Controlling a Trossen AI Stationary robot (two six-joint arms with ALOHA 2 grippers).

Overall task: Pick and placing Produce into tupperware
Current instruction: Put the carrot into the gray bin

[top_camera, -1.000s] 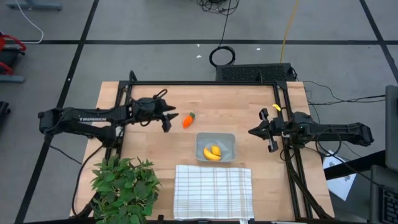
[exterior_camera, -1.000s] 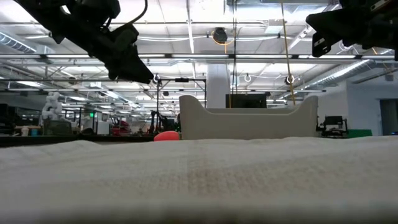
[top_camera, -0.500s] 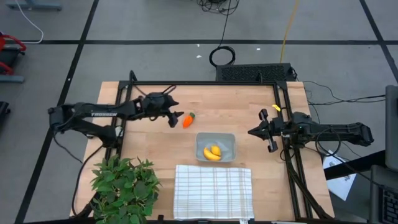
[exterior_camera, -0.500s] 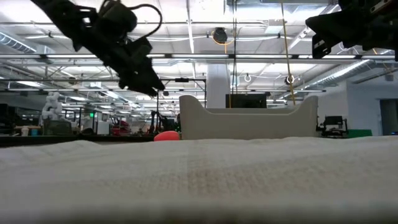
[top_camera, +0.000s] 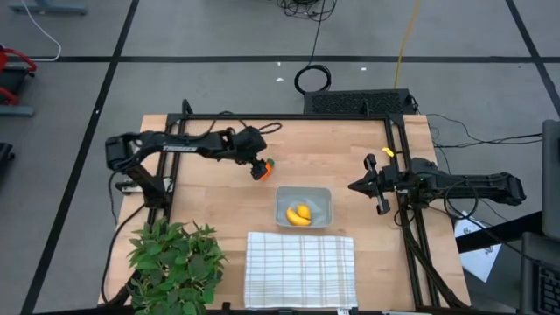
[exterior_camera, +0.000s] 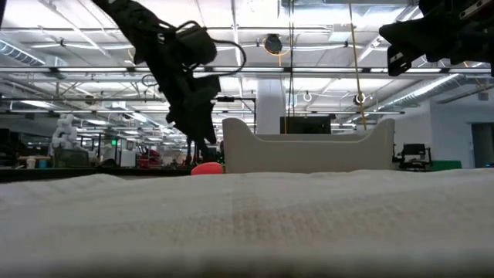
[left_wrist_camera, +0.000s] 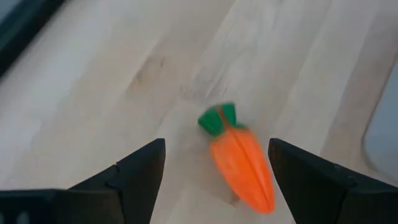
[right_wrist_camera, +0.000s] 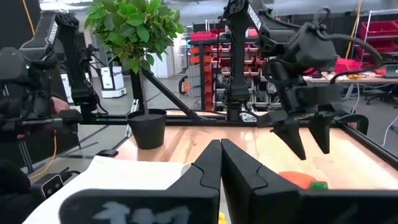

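Note:
The orange carrot with a green top (top_camera: 263, 169) lies on its side on the wooden table, just left of the tupperware (top_camera: 317, 197). It also shows in the left wrist view (left_wrist_camera: 239, 162) and the low view (exterior_camera: 206, 168). My left gripper (top_camera: 257, 165) is open right above the carrot, fingers pointing down, one on either side of it (left_wrist_camera: 216, 148), not touching. Two yellow pieces (top_camera: 298, 214), one a curved banana, lie inside the tupperware. My right gripper (top_camera: 353, 186) is shut and empty, raised to the right of the tupperware.
A white checked cloth (top_camera: 300, 258) lies at the near edge, in front of the tupperware. A leafy green plant (top_camera: 171, 258) stands at the near left corner. Dark frame rails (top_camera: 289, 116) run along the table's far, left and right sides.
My left gripper has moved toward the table's right edge, over to the carrot, and has come down while tipping its fingers downward. It now stands over the carrot with its fingers apart. The carrot has stayed in place.

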